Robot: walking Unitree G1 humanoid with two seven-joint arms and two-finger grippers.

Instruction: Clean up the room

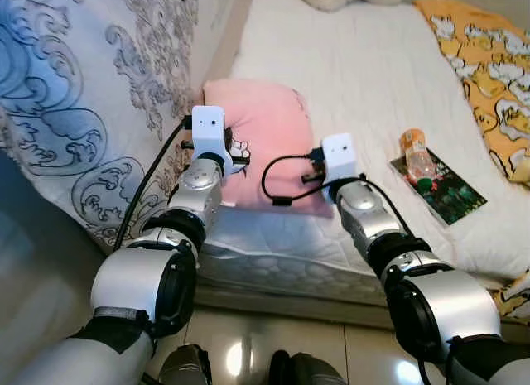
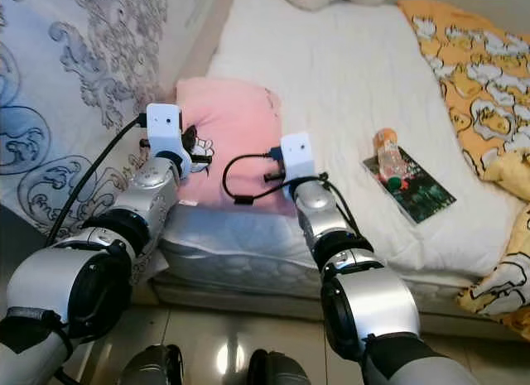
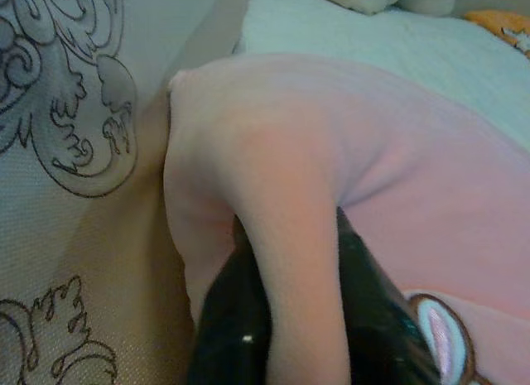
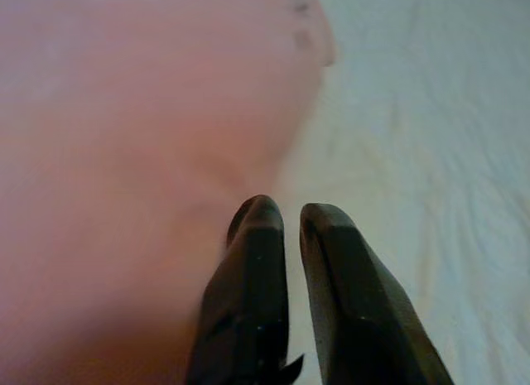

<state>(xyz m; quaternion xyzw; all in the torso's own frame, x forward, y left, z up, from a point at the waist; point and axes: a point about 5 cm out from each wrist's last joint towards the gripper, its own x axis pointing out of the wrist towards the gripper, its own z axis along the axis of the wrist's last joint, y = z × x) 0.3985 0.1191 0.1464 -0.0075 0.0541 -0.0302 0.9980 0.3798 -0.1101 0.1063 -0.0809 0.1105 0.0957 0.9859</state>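
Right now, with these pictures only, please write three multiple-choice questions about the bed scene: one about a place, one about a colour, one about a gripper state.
1. Where does the bottle lie?
A. on the floor
B. on the book, on the bed
C. on the pink pillow

2. What colour is the blanket at the bed's right side?
A. yellow-orange with white shapes
B. plain green
C. black

3. What is the left gripper doing?
A. hanging open above the floor
B. holding the bottle
C. pinching a fold of the pink pillow

Answers: B, the bottle rests partly over the book on the white sheet; A, the head views show it; C, the left wrist view shows pink fabric between the black fingers.
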